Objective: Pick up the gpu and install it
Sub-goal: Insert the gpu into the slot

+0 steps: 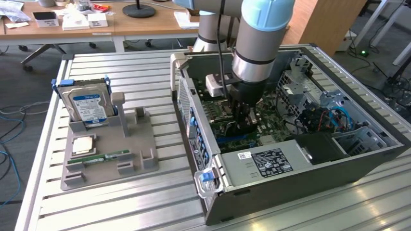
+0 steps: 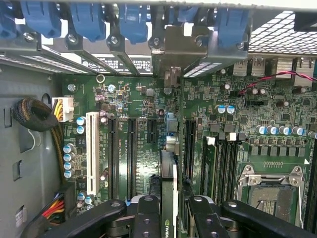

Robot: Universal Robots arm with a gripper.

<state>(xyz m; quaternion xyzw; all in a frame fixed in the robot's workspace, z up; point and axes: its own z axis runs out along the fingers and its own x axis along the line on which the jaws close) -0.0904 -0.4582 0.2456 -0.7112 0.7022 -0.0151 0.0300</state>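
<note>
- The gripper (image 2: 173, 207) is narrowed onto the gpu (image 2: 167, 173), with the card clamped edge-on in its jaws
- The gpu stands upright over the motherboard (image 2: 133, 99), parallel to its black expansion slots (image 2: 131, 153)
- Contact between its lower edge and the motherboard is unclear, possibly just above

On the slatted metal bench (image 1: 115, 209), a grey holder (image 1: 138, 154) sat toward the edge on the exterior view's left. A hard drive (image 1: 88, 106) with a blue label stood upright at the holder's far end. A small square chip (image 1: 84, 144) and a memory stick (image 1: 103, 158) lay flat nearer the front. Beside it the open computer case (image 1: 308, 190) lay on its side, its power supply (image 1: 270, 162) at the near corner. Inside, the circuit board (image 2: 138, 94) showed a white slot (image 2: 92, 153) and a processor socket (image 2: 270, 191). A wooden desk (image 1: 147, 26) stood behind the bench.
</note>
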